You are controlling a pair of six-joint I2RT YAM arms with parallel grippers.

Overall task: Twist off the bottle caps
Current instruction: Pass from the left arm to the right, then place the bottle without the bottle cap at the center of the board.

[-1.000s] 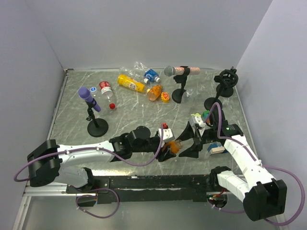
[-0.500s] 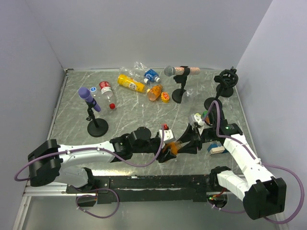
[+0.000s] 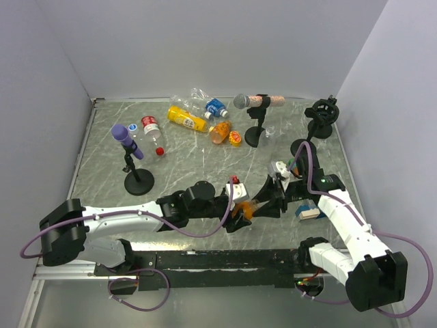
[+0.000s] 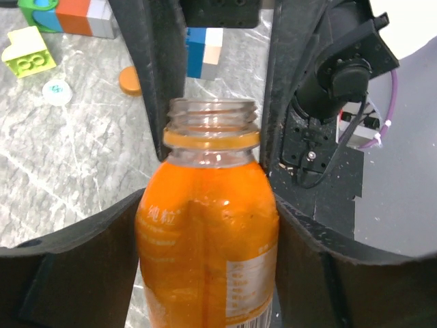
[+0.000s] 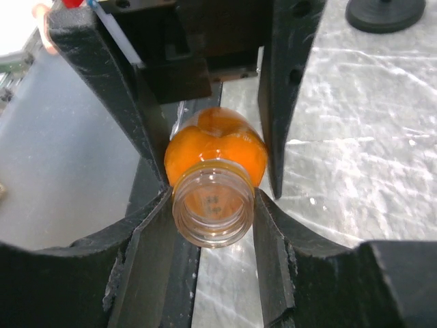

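Observation:
My left gripper (image 3: 239,214) is opening around the body of a stubby orange bottle (image 3: 247,209), which fills the left wrist view (image 4: 205,232). Its clear threaded neck (image 4: 212,123) is open, with no cap on it. My right gripper (image 3: 263,202) has come in from the right, and its fingers (image 5: 153,239) press both sides of the neck (image 5: 212,205). An orange-brown cap (image 4: 130,80) and a white cap (image 4: 56,89) lie on the table beyond the bottle. More bottles lie at the back: a yellow one (image 3: 186,119), an orange one (image 3: 220,131) and a red-labelled one (image 3: 151,128).
A purple-headed microphone (image 3: 127,142) stands on its base at the left and a grey-headed one (image 3: 242,101) at the back centre. A black stand (image 3: 321,116) is at the back right. Coloured blocks (image 3: 307,212) lie by my right arm, and a yellow-green block (image 4: 29,57) is near the caps.
My right gripper has closed its open fingers around the bottle's neck. My left gripper has begun to open around the bottle, almost in place.

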